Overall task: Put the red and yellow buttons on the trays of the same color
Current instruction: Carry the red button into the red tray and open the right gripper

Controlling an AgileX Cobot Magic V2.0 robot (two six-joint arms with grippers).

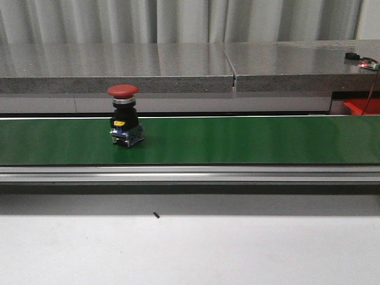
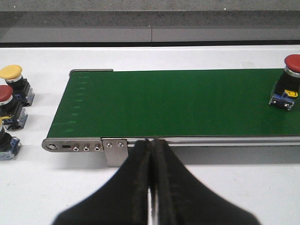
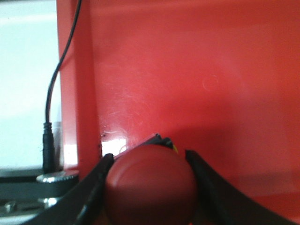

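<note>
Standing upright on the long green conveyor belt (image 1: 237,140), toward its left part in the front view: a red mushroom-capped push button on a black body with a blue-and-yellow base (image 1: 124,116). Behind the belt, a grey stone-look ledge (image 1: 178,65); at the far right edge, a corner of a red plastic tray (image 1: 362,106).

Seen from the left wrist: left gripper (image 2: 151,154), black fingers pressed together with nothing between them, hovering over the white tabletop (image 2: 234,187) just short of the belt's metal end bracket (image 2: 84,146). Off the belt's end, resting on the white surface, three more buttons in a cluster: a yellow-capped one (image 2: 14,79), a red-capped one (image 2: 8,105), and a third cut off by the frame edge (image 2: 5,140).

Seen from the right wrist: right gripper (image 3: 150,183) clamped on a second red domed button (image 3: 150,185), one black finger on each side of the cap, held over the glossy red tray floor (image 3: 197,70). Beside the tray wall, a thin black cable with plug (image 3: 49,136).
</note>
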